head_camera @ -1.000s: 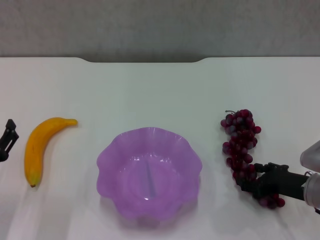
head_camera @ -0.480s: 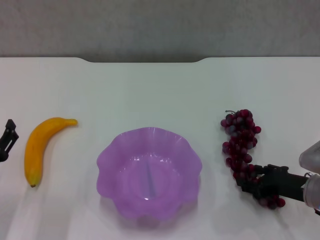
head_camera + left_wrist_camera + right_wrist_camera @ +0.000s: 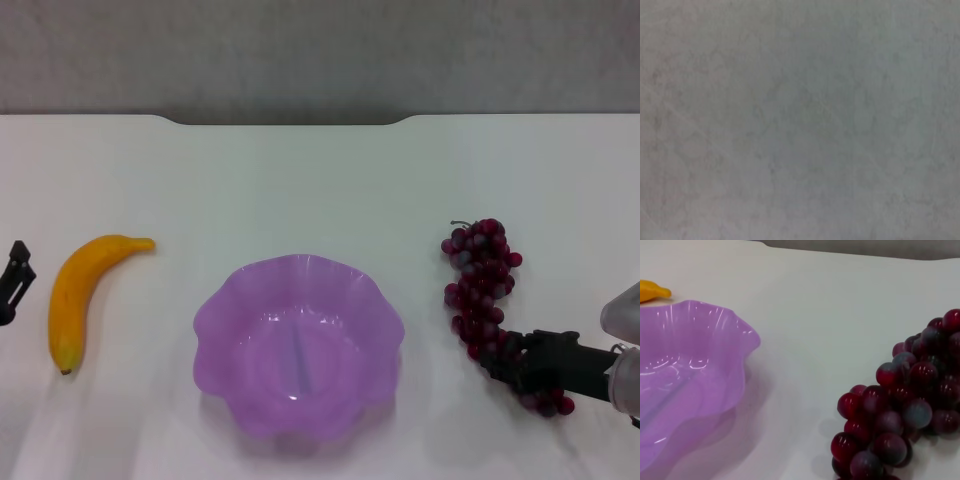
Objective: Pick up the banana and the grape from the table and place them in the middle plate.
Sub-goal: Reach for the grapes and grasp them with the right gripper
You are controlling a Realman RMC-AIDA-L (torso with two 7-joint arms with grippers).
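My right end effector is at the near end of the grape; I cannot tell its grasp. I should clench gently, then lift toward the middle plate.

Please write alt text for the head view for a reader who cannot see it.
The right gripper sits at the near end of the grape bunch, which lies on the white table to the right of the empty purple middle plate. The banana lies left of the plate, with the left gripper at the table's left edge beside it.
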